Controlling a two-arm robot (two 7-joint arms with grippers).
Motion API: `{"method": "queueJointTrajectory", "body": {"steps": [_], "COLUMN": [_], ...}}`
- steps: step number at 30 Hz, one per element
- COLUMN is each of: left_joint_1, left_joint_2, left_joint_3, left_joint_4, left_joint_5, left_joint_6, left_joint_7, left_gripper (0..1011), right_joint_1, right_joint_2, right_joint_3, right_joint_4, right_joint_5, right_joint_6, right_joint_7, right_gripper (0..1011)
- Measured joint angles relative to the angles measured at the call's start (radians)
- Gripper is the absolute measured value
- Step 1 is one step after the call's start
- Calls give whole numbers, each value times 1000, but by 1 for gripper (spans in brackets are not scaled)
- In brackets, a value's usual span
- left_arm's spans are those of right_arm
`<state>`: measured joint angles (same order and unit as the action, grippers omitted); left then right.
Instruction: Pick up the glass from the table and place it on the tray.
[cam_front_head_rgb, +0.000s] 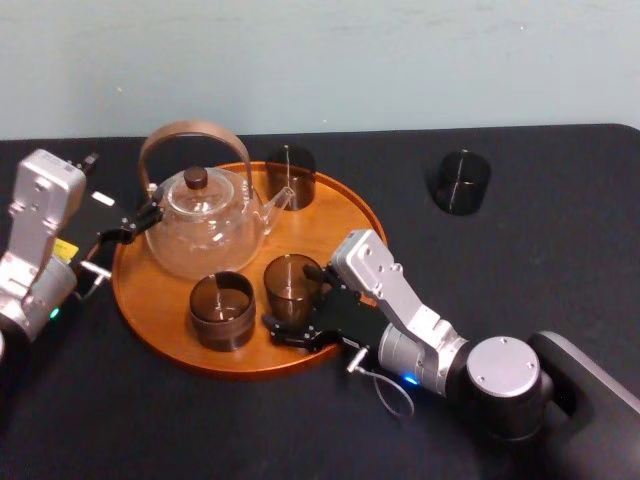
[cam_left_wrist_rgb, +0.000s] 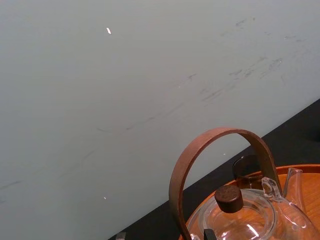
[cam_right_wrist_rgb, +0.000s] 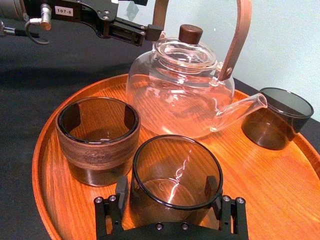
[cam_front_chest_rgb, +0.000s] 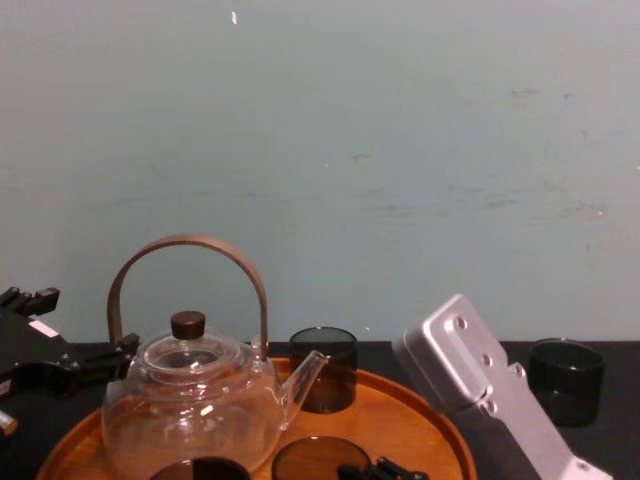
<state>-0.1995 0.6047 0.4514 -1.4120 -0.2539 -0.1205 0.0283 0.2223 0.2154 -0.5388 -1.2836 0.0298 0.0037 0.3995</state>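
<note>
One glass (cam_right_wrist_rgb: 176, 167), between right hand's open fingers, not held

This looks like a robot lab bench. A matte black table (cam_front_head_rgb: 560, 260) fills the lower part of the head view, and a bare, scuffed pale wall (cam_front_head_rgb: 400, 60) runs across the top. A left arm (cam_front_head_rgb: 38, 235) and a right arm (cam_front_head_rgb: 400, 300), both metal with cables and a numbered label (cam_right_wrist_rgb: 65, 10), flank a tea set: tray (cam_front_head_rgb: 345, 215) and teapot (cam_front_head_rgb: 200, 235).
</note>
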Motion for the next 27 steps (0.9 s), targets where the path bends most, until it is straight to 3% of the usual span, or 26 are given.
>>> {"method": "queueJointTrajectory", "body": {"steps": [11,27], "left_joint_1": [0,0], "left_joint_2": [0,0], "left_joint_3": [0,0], "left_joint_4": [0,0], "left_joint_5": [0,0], "left_joint_6": [0,0], "left_joint_7": [0,0], "left_gripper": [1010,1009], "right_joint_1": [-16,-104], "right_joint_2": [16,101], "right_joint_3": [7,55], "right_joint_4": [-29,-148], "right_joint_5": [16,51], "right_joint_6": [16,45], "right_joint_7": [19,17], "right_gripper": [1002,1002]}}
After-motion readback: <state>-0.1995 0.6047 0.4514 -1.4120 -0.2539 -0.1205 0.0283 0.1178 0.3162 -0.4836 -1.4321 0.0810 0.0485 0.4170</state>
